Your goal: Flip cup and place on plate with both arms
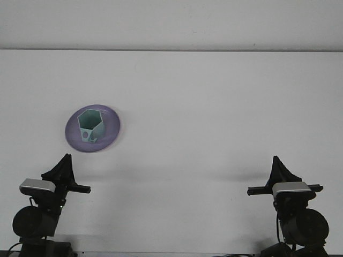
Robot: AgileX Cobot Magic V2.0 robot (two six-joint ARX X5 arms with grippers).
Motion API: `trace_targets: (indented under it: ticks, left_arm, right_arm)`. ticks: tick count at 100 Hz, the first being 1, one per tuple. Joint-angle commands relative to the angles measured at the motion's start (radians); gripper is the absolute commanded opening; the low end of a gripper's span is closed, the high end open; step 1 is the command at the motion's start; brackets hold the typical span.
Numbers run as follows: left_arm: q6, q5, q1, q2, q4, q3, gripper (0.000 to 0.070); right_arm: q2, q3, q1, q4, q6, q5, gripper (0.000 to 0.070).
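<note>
Standing upright on the plate (pixel 110 135), the cup (pixel 90 126) shows its open six-sided mouth to the camera. It is pale green, with a small round mark low on its near wall. The plate is lilac and round, and it lies on the left half of the white tabletop (pixel 214 107), roughly midway between the far edge and the near edge and well in from the left edge. The cup sits a little left of the plate's middle, inside its rim.

Both arms are raised above the table at the near edge, well apart from each other and from the plate. The left gripper (pixel 62 167) is by the near left corner, its dark pointed fingers aimed up and away from the robot; the plate is the nearest thing to it, yet there is bare tabletop between them. The right gripper (pixel 278 169) is by the near right corner, pointing the same way. From this view I cannot tell how far either gripper is open; neither one has hold of anything.
</note>
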Motion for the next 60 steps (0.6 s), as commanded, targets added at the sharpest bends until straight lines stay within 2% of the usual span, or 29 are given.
trace_targets:
  ticks: [1,27,60]
  left_arm:
    - [0.066,-0.002,0.001,-0.043,0.047,-0.063,0.0015]
    - [0.061,-0.004,0.007,-0.171,0.065,-0.232,0.0015]
    - [0.058,-0.003,0.007,-0.171,0.058,-0.232,0.0015]
  right_arm:
    - [0.003,0.003,0.005,0.008,0.003,0.0,0.0001]
    - [0.003,0.003,0.005,0.008,0.003,0.0,0.0001]
    - [0.003,0.003,0.005,0.009,0.003,0.0,0.0001]
